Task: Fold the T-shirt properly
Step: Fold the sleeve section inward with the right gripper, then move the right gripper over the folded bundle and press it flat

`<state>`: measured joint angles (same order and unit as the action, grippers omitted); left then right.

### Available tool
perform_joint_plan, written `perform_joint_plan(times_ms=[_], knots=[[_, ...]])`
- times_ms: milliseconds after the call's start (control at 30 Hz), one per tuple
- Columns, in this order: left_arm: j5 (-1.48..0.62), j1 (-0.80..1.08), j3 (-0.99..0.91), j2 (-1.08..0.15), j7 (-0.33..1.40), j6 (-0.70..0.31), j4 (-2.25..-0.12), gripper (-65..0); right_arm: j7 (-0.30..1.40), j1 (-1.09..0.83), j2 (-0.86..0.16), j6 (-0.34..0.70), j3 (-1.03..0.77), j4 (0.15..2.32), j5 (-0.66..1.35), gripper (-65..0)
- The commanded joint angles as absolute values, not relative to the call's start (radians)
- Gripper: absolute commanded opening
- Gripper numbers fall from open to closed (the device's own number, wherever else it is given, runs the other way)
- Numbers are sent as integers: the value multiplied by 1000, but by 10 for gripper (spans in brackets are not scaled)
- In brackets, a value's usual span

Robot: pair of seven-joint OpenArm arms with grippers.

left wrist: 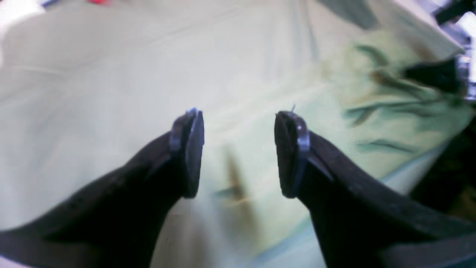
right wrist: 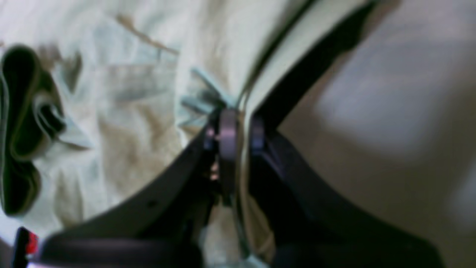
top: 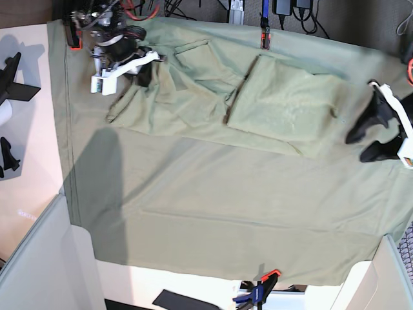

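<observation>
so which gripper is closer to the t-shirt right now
Right. The right gripper is shut on the T-shirt at its far-left edge in the base view. The left gripper hangs open, just off the shirt's opposite side, holding nothing.

Both wrist views are heavily motion-blurred and soft, edges bowed by wide lenses. The base view is sharp and evenly lit, a broad shadow darkening the green cloth sheet (top: 213,206) at left.

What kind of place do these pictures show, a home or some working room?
Most likely a robotics lab bench, not a home. A green cloth sheet is fixed to the table with clamps, tangled cables lie along the far edge, and two robot arms work on a T-shirt.
</observation>
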<state>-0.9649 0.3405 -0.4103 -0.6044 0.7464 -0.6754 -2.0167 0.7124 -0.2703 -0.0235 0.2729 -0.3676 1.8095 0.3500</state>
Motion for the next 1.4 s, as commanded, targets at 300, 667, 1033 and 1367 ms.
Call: perform_joint_plan(times_ms=[300,667,1033,1367], knots=[[-984,390,-470,-641,741,-693,-1951,-313,734,-255,-96,322,-479,1966,542,-650],[-1066,430,-470,-652,768,-698,-1879,-313,675,-120,151,267,111,1997,222,-650],[-1089,430,-470,-651,768,-698,-1879,-313,564,-59,152,194,429,1709,47,-235],[-1089,430,-470,-652,768,-698,-1879,-313,537,86,152,240,501,1707,44,-209]])
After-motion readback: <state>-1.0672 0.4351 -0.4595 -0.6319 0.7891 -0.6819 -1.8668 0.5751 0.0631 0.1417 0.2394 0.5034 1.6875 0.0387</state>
